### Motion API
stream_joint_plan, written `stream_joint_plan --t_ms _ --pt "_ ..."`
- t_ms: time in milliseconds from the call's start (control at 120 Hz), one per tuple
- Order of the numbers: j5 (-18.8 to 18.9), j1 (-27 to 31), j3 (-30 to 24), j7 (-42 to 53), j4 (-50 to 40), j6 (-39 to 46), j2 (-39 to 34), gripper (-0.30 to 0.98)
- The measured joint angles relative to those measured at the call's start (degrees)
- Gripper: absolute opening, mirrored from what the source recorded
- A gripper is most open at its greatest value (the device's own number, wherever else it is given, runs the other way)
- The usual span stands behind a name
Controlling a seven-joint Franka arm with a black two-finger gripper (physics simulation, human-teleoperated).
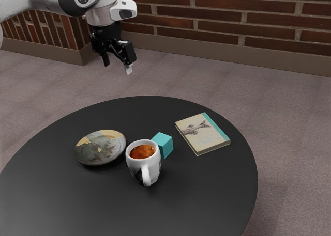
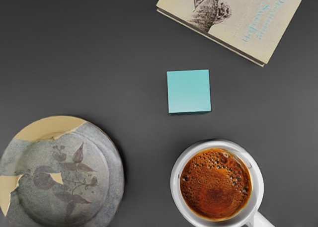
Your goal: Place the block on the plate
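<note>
High above the table's far side, my gripper hangs open with its two fingers apart and nothing between them. The teal block rests on the table just behind the mug in the exterior view, partly hidden by it. From above, in the wrist view, the block lies by itself between the book and the mug. The plate, grey with tan patches, sits on the table in the exterior view's left half, with nothing on it; the wrist view has part of the plate too.
A white mug of coffee stands between the plate and the block's near side, its handle pointing away from the plate. Beyond the block lies a book. The round black table has bare surface around these things.
</note>
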Motion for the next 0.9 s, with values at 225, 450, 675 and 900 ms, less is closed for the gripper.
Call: stream_joint_plan --t_ms 225,450,675,900 --pt "-0.6 0.1 0.2 -0.3 10.8 1.9 17.7 0.69" --pt "-4.3 0.0 -0.2 -2.7 19.9 5.8 34.2 0.69" --pt "-6.5 -0.1 0.1 -5.0 10.4 9.3 33.4 0.69" --pt "-3.8 -0.3 -0.1 -6.3 8.4 11.6 33.2 0.69"
